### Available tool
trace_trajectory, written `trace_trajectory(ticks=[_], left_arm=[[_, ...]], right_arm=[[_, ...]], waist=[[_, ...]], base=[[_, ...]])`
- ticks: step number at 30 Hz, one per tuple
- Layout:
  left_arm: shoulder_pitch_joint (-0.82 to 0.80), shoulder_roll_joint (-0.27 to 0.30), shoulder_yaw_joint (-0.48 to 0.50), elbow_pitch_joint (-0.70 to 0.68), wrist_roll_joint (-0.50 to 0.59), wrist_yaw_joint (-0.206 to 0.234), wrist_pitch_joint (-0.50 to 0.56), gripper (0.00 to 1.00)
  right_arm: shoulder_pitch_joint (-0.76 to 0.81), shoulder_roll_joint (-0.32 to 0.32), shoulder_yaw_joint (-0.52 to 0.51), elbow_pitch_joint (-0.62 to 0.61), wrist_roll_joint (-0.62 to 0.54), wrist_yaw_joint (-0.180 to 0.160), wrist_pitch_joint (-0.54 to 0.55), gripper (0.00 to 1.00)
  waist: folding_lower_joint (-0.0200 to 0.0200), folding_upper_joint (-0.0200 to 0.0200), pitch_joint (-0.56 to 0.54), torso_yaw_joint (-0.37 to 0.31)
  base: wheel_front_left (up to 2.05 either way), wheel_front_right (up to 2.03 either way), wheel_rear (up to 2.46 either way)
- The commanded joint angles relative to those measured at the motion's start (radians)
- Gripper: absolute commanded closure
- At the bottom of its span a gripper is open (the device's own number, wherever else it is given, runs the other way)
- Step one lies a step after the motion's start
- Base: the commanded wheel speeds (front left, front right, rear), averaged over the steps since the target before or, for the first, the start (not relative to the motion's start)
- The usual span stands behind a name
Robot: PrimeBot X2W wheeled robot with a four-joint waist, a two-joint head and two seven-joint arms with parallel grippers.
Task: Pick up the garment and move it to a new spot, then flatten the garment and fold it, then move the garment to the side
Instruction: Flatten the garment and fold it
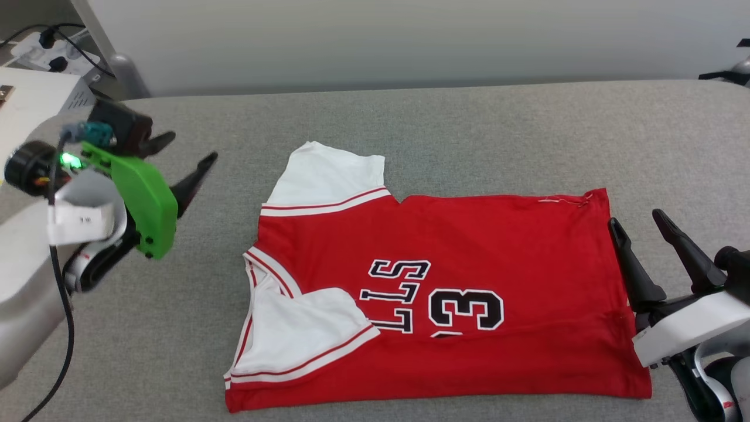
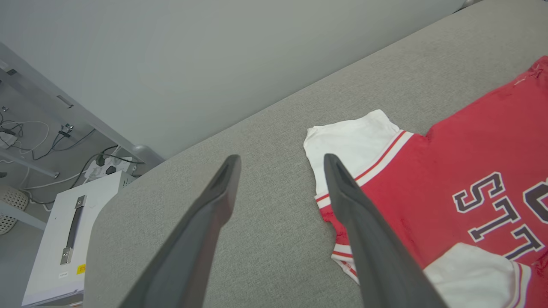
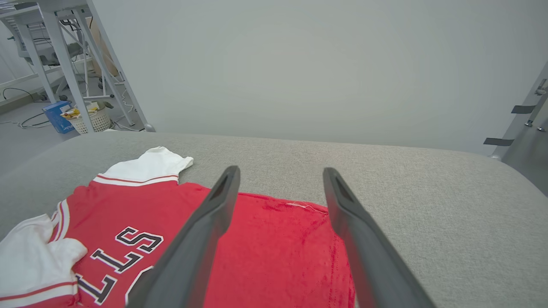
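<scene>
Right gripper (image 1: 634,218): two long dark fingers, spread wide, nothing between them; at 3 o'clock in the head view, tips just beside the hem.
Left gripper (image 1: 191,146): dark fingers ahead of a green plastic bracket (image 1: 146,199), jaws wide and empty; at 9 o'clock, well apart from the collar end, apparently raised off the surface.
Garment: red jersey-style T-shirt (image 1: 469,246) with white short sleeves, striped trim and black "BULLS 3" print; lies mid-way across a grey woven padded surface (image 1: 469,117), collar toward 9 o'clock, hem toward 3 o'clock.
Fold state (judged): near long edge turned up over the lower print, near sleeve (image 1: 304,328) laid on the chest, far sleeve (image 1: 328,173) jutting flat toward 11 o'clock; folding looks partly done.
Risk, hem drag: a sideways sweep of the right fingers catches the hem and pulls the near fold open.
Risk, single layer: a shallow pinch takes only the top layer, so the fold peels apart on lifting.
Risk, uneven lift: the grippers sit at unequal distances from the cloth; unsynchronised pulls skew or bunch it.
Risk, loose sleeve: the far sleeve trails or flips during any move.
Risk, cable: black cable (image 1: 61,305) beside the left forearm may brush the cloth on a low reach.
</scene>
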Motion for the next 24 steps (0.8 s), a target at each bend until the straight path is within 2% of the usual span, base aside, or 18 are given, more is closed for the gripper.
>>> trace_trajectory(ticks=[1,4,10,19,24], left_arm=[[-0.048,-0.026,0.018,0.025,-0.014,-0.014,0.012,0.0],[-0.134,-0.057,0.036,0.075,-0.028,-0.036,0.048,0.0],[-0.316,-0.107,0.044,0.156,-0.078,-0.07,0.188,0.0],[-0.517,-0.142,-0.041,0.207,-0.168,-0.077,0.541,0.0],[-0.56,-0.142,-0.1,0.226,-0.184,-0.077,0.632,0.0]], right_arm=[[-0.013,0.019,-0.006,-0.029,-0.022,-0.001,-0.007,0.0],[-0.018,0.041,-0.003,-0.075,-0.054,-0.001,-0.004,0.0],[-0.051,0.068,0.021,-0.125,-0.089,-0.001,0.0,0.0],[-0.117,0.08,0.053,-0.135,-0.112,-0.001,-0.013,0.0],[-0.152,0.09,0.074,-0.123,-0.115,-0.001,-0.028,0.0]], waist=[[0.0,0.0,0.054,-0.031],[0.0,0.0,0.107,-0.051],[0.0,0.0,0.222,-0.093],[0.0,0.0,0.349,-0.144],[0.0,0.0,0.397,-0.17]], base=[[0.0,0.0,0.0],[0.0,0.0,0.0],[0.0,0.0,0.0],[0.0,0.0,0.0],[0.0,0.0,0.0]])
